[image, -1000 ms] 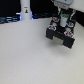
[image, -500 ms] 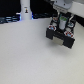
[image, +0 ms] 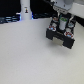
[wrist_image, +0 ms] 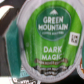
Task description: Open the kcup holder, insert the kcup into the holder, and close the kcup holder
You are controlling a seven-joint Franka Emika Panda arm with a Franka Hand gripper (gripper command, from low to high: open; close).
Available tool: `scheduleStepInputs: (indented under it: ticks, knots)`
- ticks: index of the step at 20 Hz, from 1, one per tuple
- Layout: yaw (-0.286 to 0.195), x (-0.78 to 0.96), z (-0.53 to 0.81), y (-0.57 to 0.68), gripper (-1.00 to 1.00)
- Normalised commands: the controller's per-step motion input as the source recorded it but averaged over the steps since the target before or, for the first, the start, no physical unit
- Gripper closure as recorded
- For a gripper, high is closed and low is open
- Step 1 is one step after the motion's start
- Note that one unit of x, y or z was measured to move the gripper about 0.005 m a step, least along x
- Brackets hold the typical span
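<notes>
The kcup holder (image: 62,36), a black boxy unit, stands at the exterior view's upper right on the white table. My gripper (image: 63,22) hangs straight over its top, with dark fingers on either side of the kcup (image: 64,21), a small green pod held just above the box. In the wrist view the kcup's green lid (wrist_image: 50,35), printed "Green Mountain Dark Magic", fills almost the whole picture and leaves a finger in view at the left. I cannot tell whether a drawer is open.
A white bottle-shaped thing stands at the back, towards the exterior view's left. The white table (image: 27,55) spreads in front of the holder. Dark clutter lines the back edge.
</notes>
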Motion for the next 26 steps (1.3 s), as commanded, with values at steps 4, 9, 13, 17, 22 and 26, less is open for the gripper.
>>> scheduleStepInputs:
  ticks: [4, 9, 13, 17, 22, 26]
  knots:
    - [0.008, -0.2, 0.0, -0.03, 1.0]
    - [-0.008, -0.05, -0.15, -0.05, 1.0]
    - [-0.019, -0.02, -0.15, -0.05, 1.0]
    - [-0.009, -0.08, -0.21, -0.05, 1.0]
    - [0.002, -0.1, -0.02, 0.04, 1.0]
    - [0.004, -0.25, 0.06, 0.14, 1.0]
